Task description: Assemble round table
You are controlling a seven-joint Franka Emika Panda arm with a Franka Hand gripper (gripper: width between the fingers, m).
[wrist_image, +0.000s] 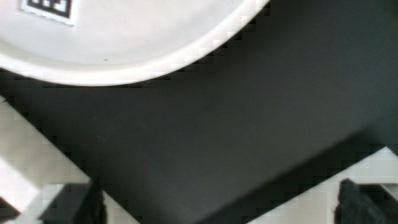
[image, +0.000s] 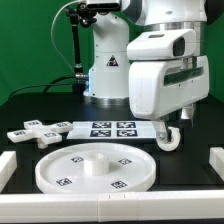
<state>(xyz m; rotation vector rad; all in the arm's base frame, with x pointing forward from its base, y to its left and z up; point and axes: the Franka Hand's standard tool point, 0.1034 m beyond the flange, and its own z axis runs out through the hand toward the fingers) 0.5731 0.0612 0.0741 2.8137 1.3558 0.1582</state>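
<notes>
The large rimmed round disc [image: 95, 168] lies flat at the front middle of the black table. It also shows in the wrist view [wrist_image: 125, 35], with one tag at its edge. The cross-shaped base [image: 35, 130] lies at the exterior view's left. The short cylinder leg [image: 168, 138] lies at the exterior view's right, near the gripper. My gripper [image: 181, 117] hangs above bare black table. In the wrist view the gripper [wrist_image: 217, 205] is open, with black table and parts of the white border blocks between its dark fingertips [wrist_image: 68, 205]. The leg does not show in the wrist view.
The marker board [image: 110, 129] lies behind the disc, between base and leg. White border blocks stand at the left [image: 8, 165], right [image: 215, 165] and front [image: 110, 205] of the table; two show in the wrist view [wrist_image: 18, 170] [wrist_image: 347, 165]. The arm's base [image: 105, 60] stands behind.
</notes>
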